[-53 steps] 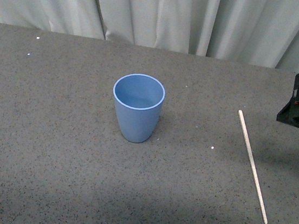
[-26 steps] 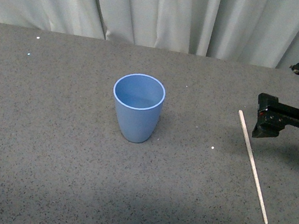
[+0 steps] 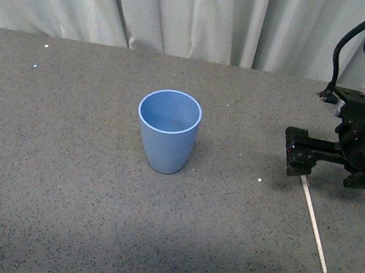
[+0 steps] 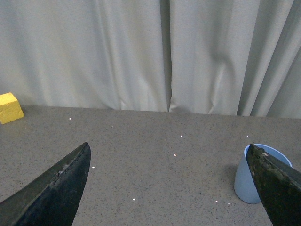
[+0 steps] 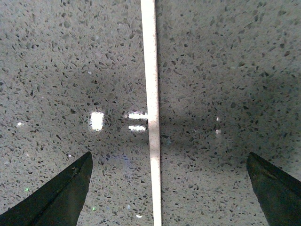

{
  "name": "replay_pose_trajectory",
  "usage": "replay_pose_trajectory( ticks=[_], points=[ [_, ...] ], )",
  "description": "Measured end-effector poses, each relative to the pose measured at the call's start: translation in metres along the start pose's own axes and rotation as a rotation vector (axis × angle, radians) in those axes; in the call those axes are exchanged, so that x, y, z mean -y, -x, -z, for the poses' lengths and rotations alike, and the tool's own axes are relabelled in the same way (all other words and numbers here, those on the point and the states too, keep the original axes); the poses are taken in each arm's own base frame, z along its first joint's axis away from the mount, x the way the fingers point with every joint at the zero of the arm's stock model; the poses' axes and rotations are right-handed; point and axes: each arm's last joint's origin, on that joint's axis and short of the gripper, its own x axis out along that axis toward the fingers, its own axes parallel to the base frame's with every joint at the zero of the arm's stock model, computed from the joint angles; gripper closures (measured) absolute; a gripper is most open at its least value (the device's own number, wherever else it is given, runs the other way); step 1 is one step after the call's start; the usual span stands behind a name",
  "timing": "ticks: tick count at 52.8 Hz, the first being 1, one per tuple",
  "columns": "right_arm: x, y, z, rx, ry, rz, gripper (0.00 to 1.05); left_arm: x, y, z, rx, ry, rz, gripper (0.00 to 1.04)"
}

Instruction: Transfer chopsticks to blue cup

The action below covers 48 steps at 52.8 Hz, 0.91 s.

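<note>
jaws: right gripper (image 3: 297, 160) spread wide astride the chopstick (image 3: 312, 219), holding nothing
change: swung in from the right; stick unmoved
meaning: grasp likely next; blue cup (image 3: 167, 131) empty

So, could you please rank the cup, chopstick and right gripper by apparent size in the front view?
1. Right gripper with its arm, cut off by the frame edge.
2. Cup.
3. Chopstick: long but very thin, partly hidden.
</note>
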Motion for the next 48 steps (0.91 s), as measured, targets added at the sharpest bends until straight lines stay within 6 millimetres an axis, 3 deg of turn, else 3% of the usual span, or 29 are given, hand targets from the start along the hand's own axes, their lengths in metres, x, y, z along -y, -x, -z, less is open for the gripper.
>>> replay_pose_trajectory(
  ticks=[17, 26, 48],
  points=[
    [-0.003, -0.014, -0.001, -0.025, 0.01, -0.005, 0.11, 0.0, 0.0, 0.0, 0.0, 0.0, 0.0, 0.07],
    [-0.004, -0.017, -0.005, -0.033, 0.011, 0.011, 0.42, 0.0, 0.0, 0.0, 0.0, 0.0, 0.0, 0.07],
    [-0.007, -0.019, -0.009, -0.036, 0.006, 0.017, 0.95, 0.0, 0.0, 0.0, 0.0, 0.0, 0.0, 0.07]
  ],
)
